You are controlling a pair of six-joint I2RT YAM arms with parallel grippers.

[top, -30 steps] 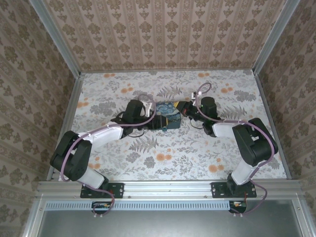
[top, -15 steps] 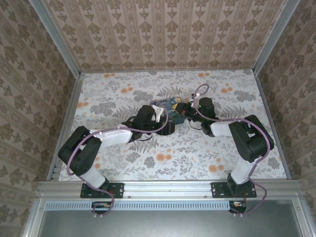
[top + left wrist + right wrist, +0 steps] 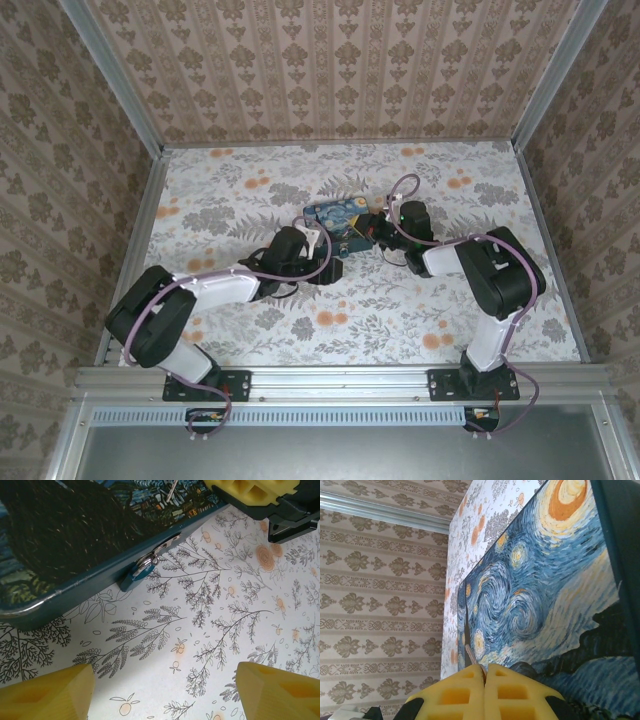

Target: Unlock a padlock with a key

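The padlock [image 3: 135,575], small and teal-dark with a silver shackle, hangs from the hasp on the near side wall of the blue swirl-painted box [image 3: 338,226] [image 3: 65,535]. My left gripper [image 3: 165,700] [image 3: 322,260] is open over bare table a short way in front of the padlock, its yellow fingers [image 3: 45,695] wide apart and holding nothing. My right gripper [image 3: 485,667] [image 3: 372,232] hovers over the right end of the box lid [image 3: 540,590], shut on the key [image 3: 471,654]. The key's thin blade sticks out past the fingertips.
The box lies slanted in the middle of the flower-patterned table [image 3: 420,300]. Patterned walls [image 3: 340,70] close in the back and both sides. The right arm's yellow fingers [image 3: 250,490] show at the top of the left wrist view.
The left gripper has stayed open and come down lower. The box turned to a slant. The right gripper stayed shut at the box's right end.
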